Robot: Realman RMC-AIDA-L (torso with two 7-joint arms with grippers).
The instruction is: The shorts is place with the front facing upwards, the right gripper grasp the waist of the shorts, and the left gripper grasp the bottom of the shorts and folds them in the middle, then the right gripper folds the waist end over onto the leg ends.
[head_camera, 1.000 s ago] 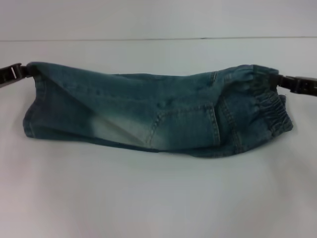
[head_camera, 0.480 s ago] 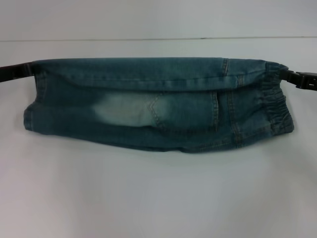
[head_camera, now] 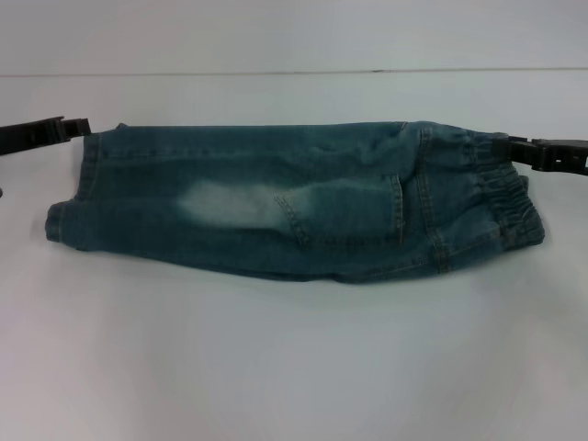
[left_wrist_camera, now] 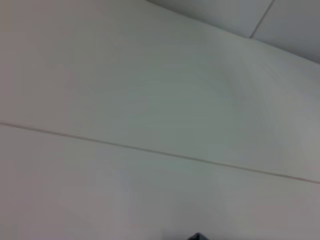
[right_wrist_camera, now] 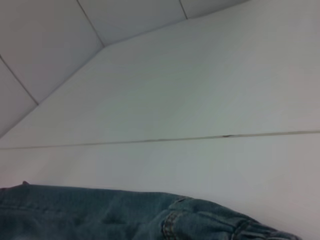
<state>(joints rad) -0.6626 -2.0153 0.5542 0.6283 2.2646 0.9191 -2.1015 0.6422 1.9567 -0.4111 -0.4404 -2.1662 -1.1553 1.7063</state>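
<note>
The blue denim shorts lie on the white table, folded lengthwise into a long band. The elastic waist is at the right and the leg ends at the left. My left gripper sits at the far upper corner of the leg ends, opening just beside the hem. At the upper corner of the waistband my right gripper is opening to let go of the denim. The right wrist view shows the folded edge of the shorts close below it. Only bare table appears in the left wrist view.
The white table spreads wide in front of the shorts. A thin seam runs across it behind them. Nothing else stands on it.
Both grippers have lowered the far edge of the shorts a little. The raised fold now lies flat, and the left gripper has moved inward to the right.
</note>
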